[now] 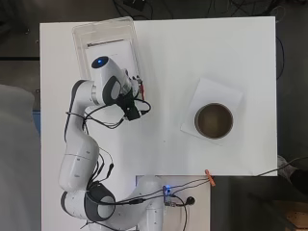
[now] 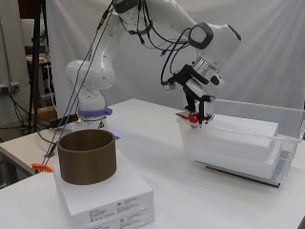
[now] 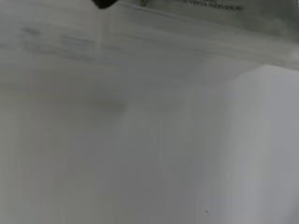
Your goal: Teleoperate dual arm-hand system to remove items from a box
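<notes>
Your hand [image 2: 200, 110] is hanging over the clear box [image 2: 286, 125] on the white table [image 1: 163, 57], grey curtains [image 2: 267, 71] behind; its grip is unreadable.

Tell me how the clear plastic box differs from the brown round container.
The clear plastic box is rectangular and see-through; the brown round container is a cylinder with opaque walls. The box rests directly on the white table and holds flat white packs; the container sits raised on stacked white packs and looks empty from overhead. The hand hangs at the box's near end, far from the container. Both are open-topped.
</notes>
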